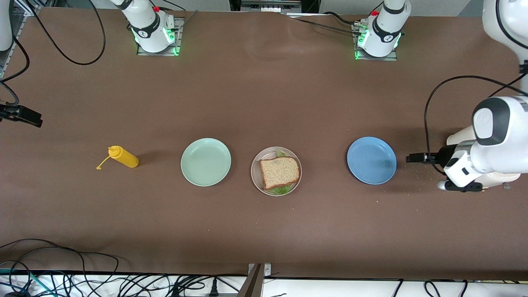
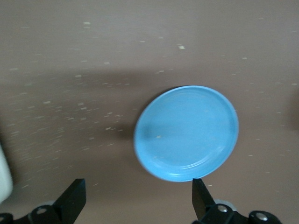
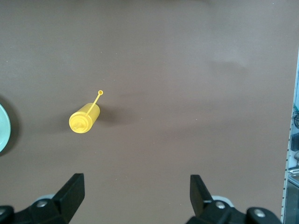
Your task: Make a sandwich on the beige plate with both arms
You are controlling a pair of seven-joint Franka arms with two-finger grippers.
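Note:
The sandwich (image 1: 279, 171) lies on the beige plate (image 1: 259, 181) in the middle of the table: a brown speckled bread slice on top, with green lettuce (image 1: 282, 190) peeking out at its edges. My left gripper (image 1: 416, 157) (image 2: 138, 184) hangs open and empty at the left arm's end of the table, just off the blue plate. Over the right arm's end, my right gripper (image 1: 22, 116) (image 3: 138, 179) is also open and empty, well away from the sandwich. Neither wrist view shows the sandwich.
A blue plate (image 1: 371, 160) (image 2: 187, 133) sits beside the beige plate toward the left arm's end. A mint-green plate (image 1: 206, 161) (image 3: 2, 128) lies toward the right arm's end, with a yellow squeeze bottle (image 1: 123, 157) (image 3: 84, 119) on its side past it. Crumbs dot the cloth near the blue plate.

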